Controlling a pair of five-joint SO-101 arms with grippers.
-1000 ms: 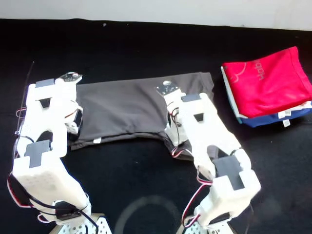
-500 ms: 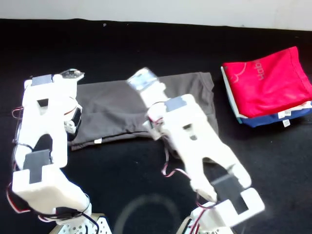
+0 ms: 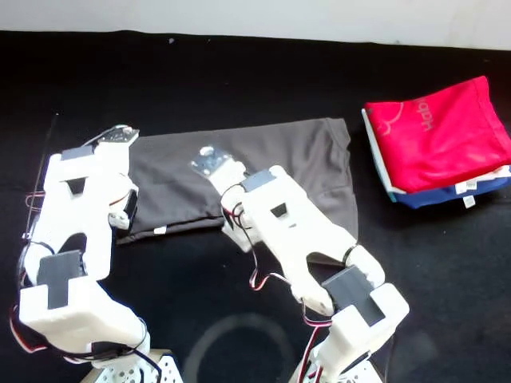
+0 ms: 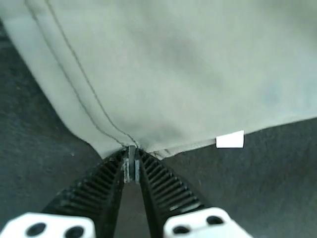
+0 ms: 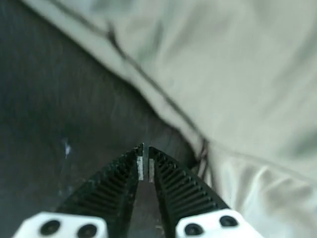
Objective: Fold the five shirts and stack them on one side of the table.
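A grey shirt (image 3: 307, 159) lies spread flat across the middle of the black table (image 3: 239, 72). My left gripper (image 3: 121, 220) is at the shirt's near left corner. In the left wrist view the gripper (image 4: 131, 163) is shut, pinching the hem of the shirt (image 4: 173, 64) close to a small white tag (image 4: 230, 140). My right arm reaches over the shirt's middle. Its gripper (image 3: 233, 231) sits at the near edge. In the right wrist view the gripper (image 5: 143, 163) is shut with nothing in it, over bare table just beside the shirt's edge (image 5: 237, 74).
A stack of folded shirts stands at the right side of the table, a red one (image 3: 435, 132) on top with white and blue ones (image 3: 447, 194) under it. Open black table lies beyond the grey shirt and in front of it.
My right arm has swung left, from the shirt's near right part to the middle of its near edge. The left arm has hardly shifted.
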